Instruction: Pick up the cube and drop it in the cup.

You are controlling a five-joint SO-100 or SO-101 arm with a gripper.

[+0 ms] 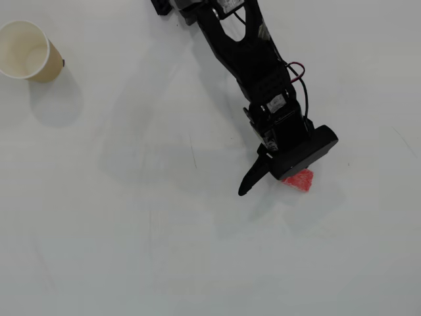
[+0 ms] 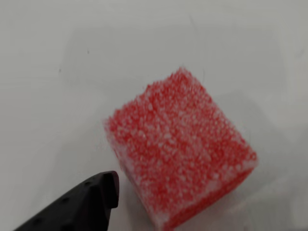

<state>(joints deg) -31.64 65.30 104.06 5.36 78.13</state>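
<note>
We see a big white table (image 1: 131,250) from above, and most of it is bare. The black arm (image 1: 243,46) comes in from the top and reaches down toward the lower right of the overhead view. Far off in the top left corner stands the cup (image 1: 26,51), upright, with its white inside showing. It is well apart from everything else.

At the end of the arm is the gripper (image 1: 276,181). One dark finger (image 1: 253,178) pokes out to the lower left in the overhead view. The other finger is hidden under the black body, so we cannot tell for sure how wide the pincer stands. It does not look like it holds anything.

The cube (image 1: 300,180) sits on the table, peeking out from under the gripper's lower right edge. In the wrist view the cube (image 2: 180,151) fills the middle, turned a bit like a diamond, with its longer side running from upper left to lower right. The finger tip (image 2: 91,199) sits just beside its lower left corner, close but we think not touching.

So we think the pincer must come down around the cube and then squeeze. Nothing stands in the way between cube and cup.
</note>
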